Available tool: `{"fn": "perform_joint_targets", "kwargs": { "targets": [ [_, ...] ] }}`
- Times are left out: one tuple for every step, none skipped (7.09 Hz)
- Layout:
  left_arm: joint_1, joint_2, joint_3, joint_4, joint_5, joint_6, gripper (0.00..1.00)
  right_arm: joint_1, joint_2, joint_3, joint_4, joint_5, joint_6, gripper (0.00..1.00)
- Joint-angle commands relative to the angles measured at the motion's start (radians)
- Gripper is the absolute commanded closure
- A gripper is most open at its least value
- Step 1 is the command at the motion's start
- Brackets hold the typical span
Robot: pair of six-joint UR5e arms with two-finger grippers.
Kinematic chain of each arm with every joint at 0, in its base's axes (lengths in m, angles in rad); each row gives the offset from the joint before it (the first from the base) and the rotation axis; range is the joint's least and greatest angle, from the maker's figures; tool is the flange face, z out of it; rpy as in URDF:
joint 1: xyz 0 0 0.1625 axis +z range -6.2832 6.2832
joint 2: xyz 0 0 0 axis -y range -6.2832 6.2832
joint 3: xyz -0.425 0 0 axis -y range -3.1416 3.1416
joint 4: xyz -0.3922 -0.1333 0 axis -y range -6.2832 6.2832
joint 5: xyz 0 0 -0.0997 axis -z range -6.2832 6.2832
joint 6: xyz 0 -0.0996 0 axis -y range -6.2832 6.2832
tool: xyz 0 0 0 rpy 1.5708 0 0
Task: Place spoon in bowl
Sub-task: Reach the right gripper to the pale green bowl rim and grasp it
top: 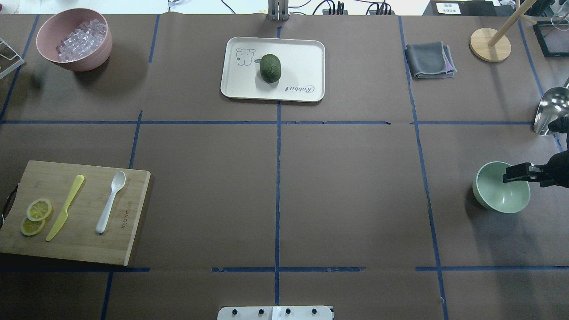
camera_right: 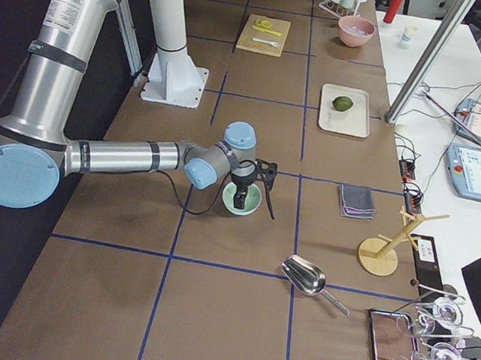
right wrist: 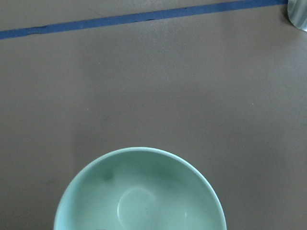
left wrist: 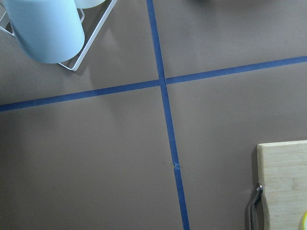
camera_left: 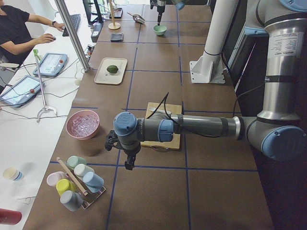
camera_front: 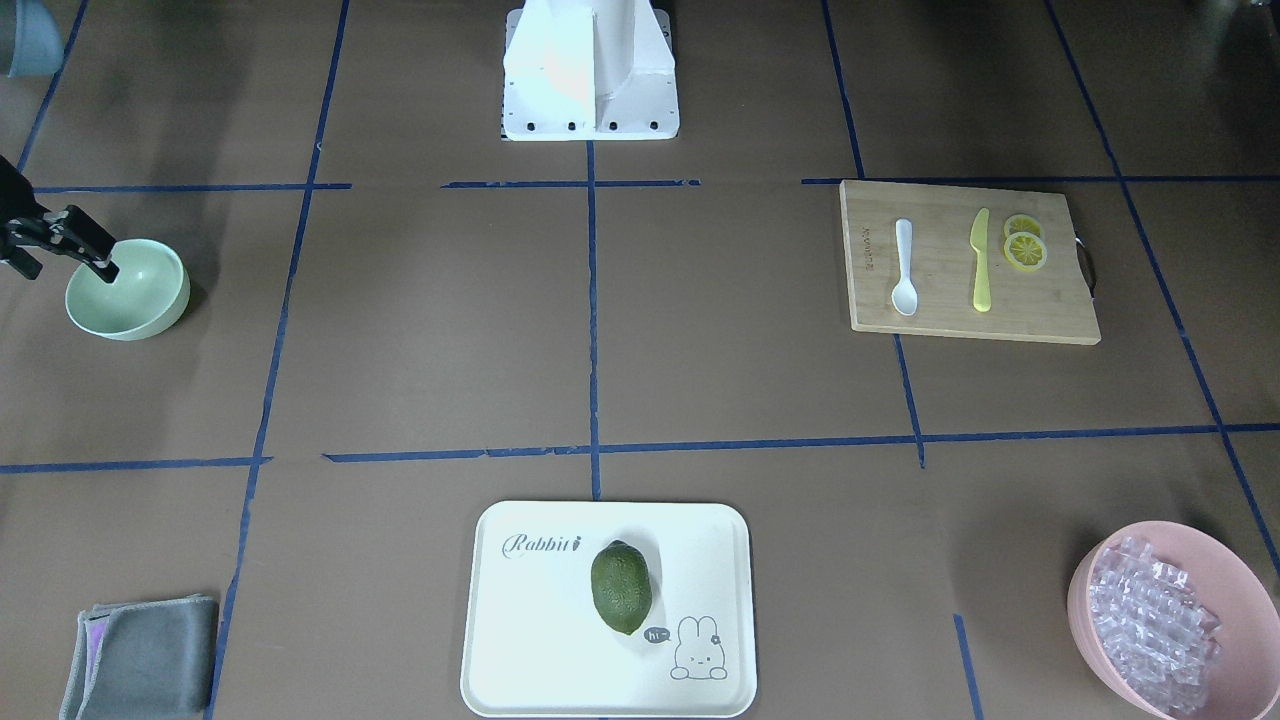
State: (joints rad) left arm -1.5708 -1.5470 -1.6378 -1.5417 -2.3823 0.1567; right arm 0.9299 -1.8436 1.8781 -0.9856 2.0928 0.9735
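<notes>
Pink bowl (top: 75, 62) w/ clear cubes sits far left of tray (top: 302, 58). L gripper (camera_left: 128, 165) hangs well left of tray, past the board's handle end; it's wide open. Wooden board (top: 129, 240), left of tray & nearer robot, carries lemon slices (top: 35, 215), yellow-green knife (top: 66, 208) and white spoon (top: 110, 202) lying flat. Board engraving is too small to read. Tray reads "Rabbit" + "hi~" by a bunny sketch, w/ green fruit (top: 270, 68) on it. Grey cloth (top: 429, 60) lies right of tray. Far right, nearer robot: mint bowl (top: 493, 195), w/ R gripper (top: 506, 178) over its rim, fingers wide apart, empty.
</notes>
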Motion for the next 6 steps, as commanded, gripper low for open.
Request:
{"fn": "perform_joint_targets", "kwargs": {
  "targets": [
    [0.000, -0.002, -0.001, 0.000, 0.000, 0.000, 0.00, -0.011, -0.009, -0.036, 0.007, -0.005, -0.018, 0.00],
    [0.000, -0.005, -0.001, 0.000, 0.000, 0.000, 0.00, -0.013, -0.003, -0.063, 0.005, -0.005, -0.041, 0.00],
    [0.000, -0.005, -0.001, 0.000, 0.000, 0.000, 0.00, -0.016, 0.012, -0.085, 0.004, -0.004, -0.038, 0.00],
    [0.000, -0.007, -0.002, -0.002, 0.000, 0.000, 0.00, -0.016, 0.018, -0.091, 0.004, 0.000, -0.035, 0.00],
    [0.000, -0.008, -0.001, 0.000, 0.000, 0.000, 0.00, -0.016, 0.018, -0.091, 0.004, 0.001, -0.026, 0.03],
    [0.000, -0.008, -0.001, 0.000, 0.000, 0.000, 0.00, -0.016, 0.018, -0.094, 0.002, 0.013, -0.021, 0.61]
  ]
}}
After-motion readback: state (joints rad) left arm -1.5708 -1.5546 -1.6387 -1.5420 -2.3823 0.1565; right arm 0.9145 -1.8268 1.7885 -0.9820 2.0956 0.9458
